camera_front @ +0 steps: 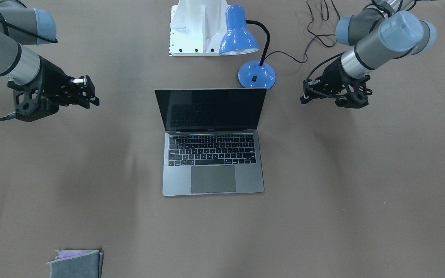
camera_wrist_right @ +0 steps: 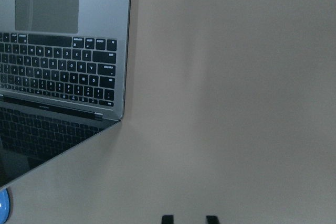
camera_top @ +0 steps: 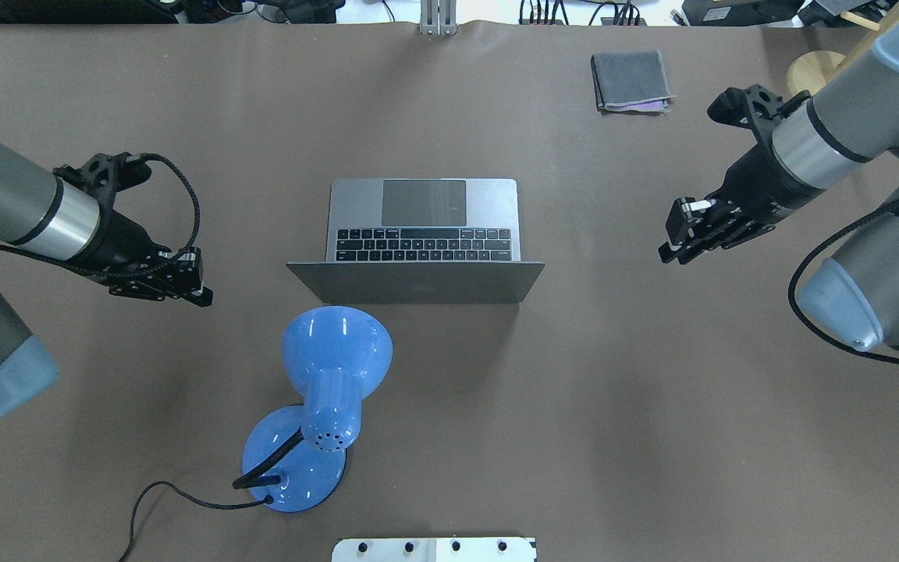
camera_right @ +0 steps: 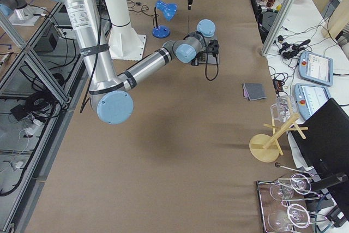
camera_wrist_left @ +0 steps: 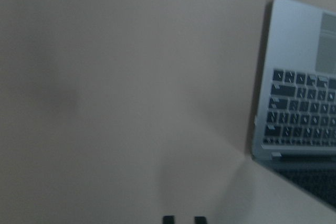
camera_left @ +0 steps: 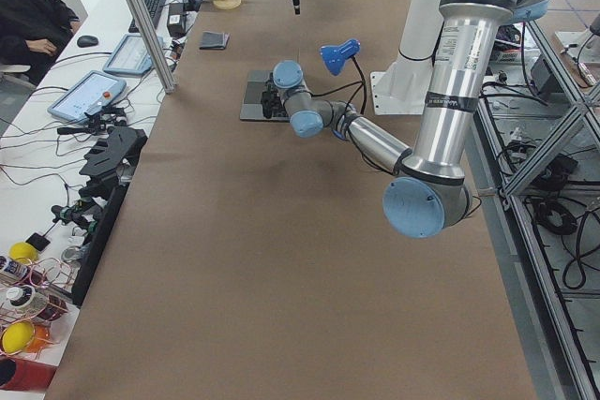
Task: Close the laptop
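Where the counter point(camera_top: 652, 406) meets the robot's own edge, a white mounting plate point(camera_top: 434, 549) sits at the middle of that edge. Just beyond it and a little toward the left end stands a blue desk lamp point(camera_top: 317, 406), its black cord trailing back to the near edge. Its shade leans toward the centre and ends just short of the laptop's lid. Farther in, the left pincer point(camera_top: 198, 282) hangs over bare counter between the left end and the middle. Its fingertips point(camera_wrist_left: 168, 219) are parted by a narrow gap and nothing is held between them. The laptop point(camera_top: 426, 226) lies open at the centre of the counter, its base flat on the surface. Its hinge is toward the robot's edge and its trackpad toward the far edge. The lid stands raised and tilts back slightly toward the robot, the dark screen facing the far edge. The right pincer point(camera_top: 672, 242) hovers about level with the keyboard, between the middle and the right end and well apart from the laptop. Its fingertips point(camera_wrist_right: 211, 219) stand somewhat wider apart than the left ones and are likewise empty. Neither pincer touches the laptop. Farthest out, a small grey folded cloth point(camera_top: 630, 80) lies near the far edge, toward the far right corner.
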Controlling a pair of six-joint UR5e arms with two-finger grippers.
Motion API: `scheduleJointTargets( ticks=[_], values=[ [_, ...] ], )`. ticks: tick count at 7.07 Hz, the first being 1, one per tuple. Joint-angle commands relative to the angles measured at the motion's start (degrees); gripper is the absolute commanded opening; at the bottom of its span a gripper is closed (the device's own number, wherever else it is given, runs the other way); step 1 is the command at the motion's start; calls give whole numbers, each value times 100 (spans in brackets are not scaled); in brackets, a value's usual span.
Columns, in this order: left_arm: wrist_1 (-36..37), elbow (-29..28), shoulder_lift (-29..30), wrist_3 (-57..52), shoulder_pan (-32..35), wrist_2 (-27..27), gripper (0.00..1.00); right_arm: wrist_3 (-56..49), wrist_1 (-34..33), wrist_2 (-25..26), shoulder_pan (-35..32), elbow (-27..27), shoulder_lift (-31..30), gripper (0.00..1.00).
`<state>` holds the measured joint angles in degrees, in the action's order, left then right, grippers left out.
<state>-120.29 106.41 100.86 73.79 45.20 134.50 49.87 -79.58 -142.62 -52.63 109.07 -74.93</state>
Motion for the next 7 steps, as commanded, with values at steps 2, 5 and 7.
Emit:
scheduleJointTargets(
  ticks=[2, 5, 7],
  values=[
    [14, -49, 616, 958, -528, 6, 0, 355, 4, 59, 612, 97, 66, 0],
    [15, -138, 812, 1190, -757, -3, 0, 1022, 12, 452, 1209, 106, 521, 0],
    [15, -217, 1013, 1340, -881, -12, 0, 1576, 12, 1032, 1728, 88, 925, 0]
  ],
)
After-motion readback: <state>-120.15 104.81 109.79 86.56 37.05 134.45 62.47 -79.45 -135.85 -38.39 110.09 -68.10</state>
